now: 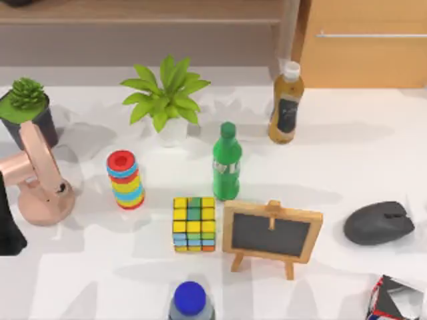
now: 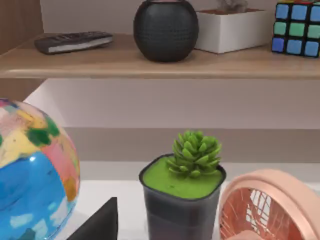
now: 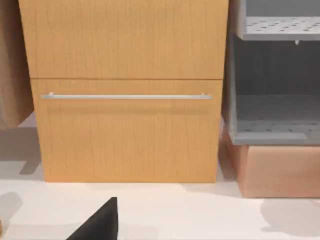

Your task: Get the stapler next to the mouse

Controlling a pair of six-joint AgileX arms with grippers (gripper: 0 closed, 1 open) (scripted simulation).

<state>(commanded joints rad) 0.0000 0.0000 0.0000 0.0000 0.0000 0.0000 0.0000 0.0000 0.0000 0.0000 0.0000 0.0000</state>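
White tabletop (image 1: 373, 153), crowded with objects, seen from above: the mouse (image 1: 379, 223) lies flat near the right edge, well apart from the other items, with a small chalkboard easel (image 1: 271, 232) its nearest neighbour to the left. A colour cube (image 1: 194, 223) sits just beside the easel, and a green bottle (image 1: 227, 162) stands upright behind them. A tea-coloured bottle (image 1: 287, 103) stands farther back, with a leafy plant (image 1: 167, 97) to its left. A striped ring stack (image 1: 125, 179), a pink fan (image 1: 37, 177) and a potted succulent (image 1: 27, 107) hold the left side. A blue-capped bottle (image 1: 191, 301) stands at the front edge.

The left arm (image 1: 7, 230) sits at the far left edge beside the fan. The left gripper (image 2: 95, 226) shows as a dark wedge facing the succulent and a wall shelf (image 2: 160, 65). The right gripper (image 3: 95, 225) shows likewise, facing a wooden drawer cabinet (image 3: 125, 130). Whether either is spread or closed cannot be told.
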